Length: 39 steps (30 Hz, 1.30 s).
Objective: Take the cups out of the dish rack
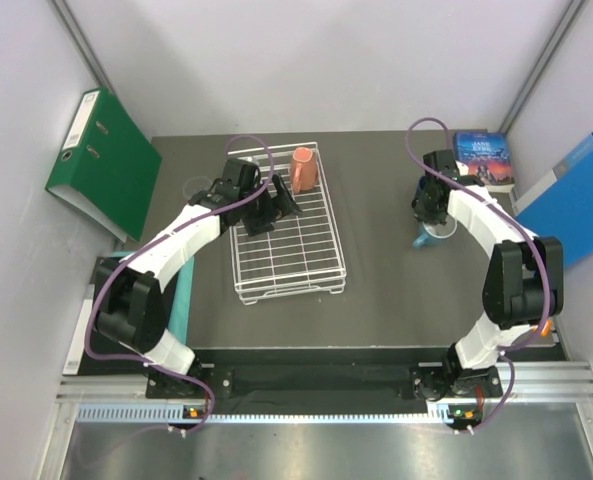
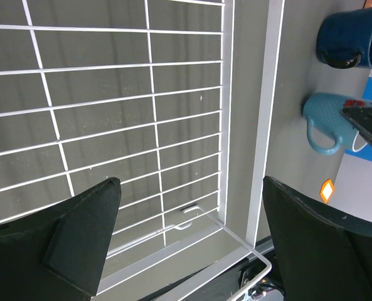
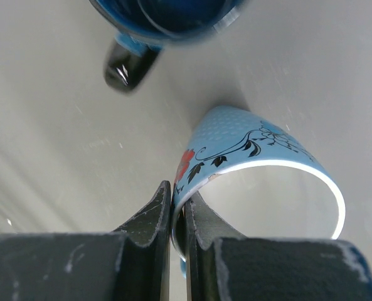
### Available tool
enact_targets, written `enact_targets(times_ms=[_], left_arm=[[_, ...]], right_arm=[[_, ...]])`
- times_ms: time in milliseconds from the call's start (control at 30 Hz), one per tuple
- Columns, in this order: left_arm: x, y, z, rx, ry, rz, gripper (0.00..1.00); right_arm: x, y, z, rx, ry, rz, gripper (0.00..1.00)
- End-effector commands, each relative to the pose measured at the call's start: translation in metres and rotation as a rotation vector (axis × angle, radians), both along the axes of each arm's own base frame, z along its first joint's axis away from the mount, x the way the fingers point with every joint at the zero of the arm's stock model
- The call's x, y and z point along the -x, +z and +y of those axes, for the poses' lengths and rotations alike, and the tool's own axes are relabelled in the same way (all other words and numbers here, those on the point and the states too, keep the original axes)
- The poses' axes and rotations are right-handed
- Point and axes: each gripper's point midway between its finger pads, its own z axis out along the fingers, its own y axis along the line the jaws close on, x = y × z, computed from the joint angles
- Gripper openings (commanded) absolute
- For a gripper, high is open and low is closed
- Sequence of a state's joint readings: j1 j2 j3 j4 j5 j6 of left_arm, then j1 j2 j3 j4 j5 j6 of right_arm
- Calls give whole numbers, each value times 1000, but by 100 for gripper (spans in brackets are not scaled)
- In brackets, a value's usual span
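Dish rack (image 1: 289, 293) on the desk holds only the orange mug (image 1: 303, 168). Right gripper (image 3: 179, 200) jaws clamp the light-blue mug (image 3: 255, 150) rim beside the dark-blue mug (image 2: 352, 37), well right of the rack. Left gripper (image 2: 191, 188) jaws stand apart over bare wire. Judged nearly complete.

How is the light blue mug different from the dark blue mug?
The light blue mug has flowers painted on it; the dark blue mug looks plain. The light blue mug is white inside; the dark blue mug is dark inside. The right hand pinches the light blue mug's rim; nothing touches the dark blue mug. Both have a handle and are outside the rack.
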<state>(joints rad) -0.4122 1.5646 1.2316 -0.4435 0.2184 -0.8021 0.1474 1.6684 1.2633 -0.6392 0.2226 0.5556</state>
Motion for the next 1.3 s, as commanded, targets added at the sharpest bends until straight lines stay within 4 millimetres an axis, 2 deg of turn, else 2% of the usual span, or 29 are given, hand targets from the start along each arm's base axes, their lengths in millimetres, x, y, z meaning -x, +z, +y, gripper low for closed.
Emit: enact_targets(times_ms=[0, 100, 267, 700, 967, 1067, 1100, 1200, 1267], left_arm=[[0, 9, -4, 33, -8, -25, 99], [0, 8, -6, 48, -8, -25, 99], [1, 8, -7, 54, -11, -21, 98], [7, 13, 3, 26, 12, -33, 98], [8, 13, 4, 19, 16, -32, 99], [7, 13, 3, 19, 15, -34, 99], [6, 14, 3, 20, 13, -35, 99], [6, 15, 3, 21, 14, -39, 99], [6, 15, 2, 20, 10, -38, 99]], right_arm=[[15, 36, -9, 15, -34, -48, 0], [15, 35, -11, 27, -34, -43, 0], [8, 18, -10, 24, -35, 15, 0], [-29, -9, -22, 41, -63, 70, 0], [-34, -13, -18, 19, -40, 77, 0], [-33, -8, -14, 0, -26, 63, 8], [-32, -7, -13, -9, -21, 58, 16], [-31, 0, -11, -22, -16, 42, 29], [-30, 7, -10, -26, -12, 28, 34]])
